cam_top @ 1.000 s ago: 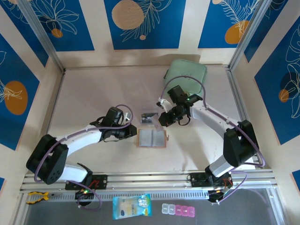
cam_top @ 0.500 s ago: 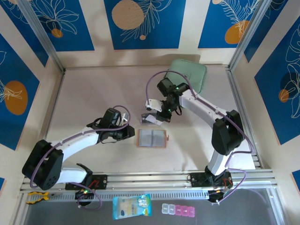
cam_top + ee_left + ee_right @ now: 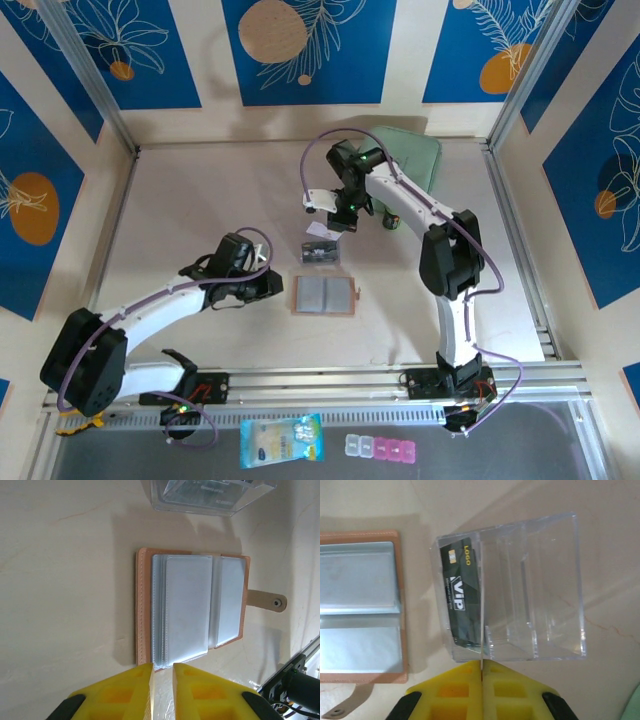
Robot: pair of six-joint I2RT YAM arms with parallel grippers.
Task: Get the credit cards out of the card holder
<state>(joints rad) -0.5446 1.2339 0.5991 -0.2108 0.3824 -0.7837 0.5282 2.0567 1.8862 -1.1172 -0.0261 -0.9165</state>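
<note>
**Card holder opened flat, one card lodged in the clear box**

The card holder [image 3: 323, 296] lies opened, sleeves up, on the desk [image 3: 200, 200] between my two arms. Its long axis runs left to right, its spine near to far, and the snap tab [image 3: 265, 600] points toward the right arm's side. Laid flat in this way, the grey sleeves face upward for access; those I can see show no card.

Just beyond the holder, with a narrow gap between, stands the clear box [image 3: 555, 590]. The dark card [image 3: 462, 595] sits in the compartment nearest the holder, its long axis parallel to the holder's. I judge that the box serves as the drop-off.

The right pincer [image 3: 482, 672] hangs at the box's edge with its fingers pressed together. A thin pale line runs from their seam across the box, perhaps a card seen edge-on; I cannot confirm this.

The left pincer [image 3: 162, 672] waits at the holder's left edge, its fingers narrowly parted around nothing. I judge it is placed to steady the holder; whether it touches, I cannot tell.
</note>
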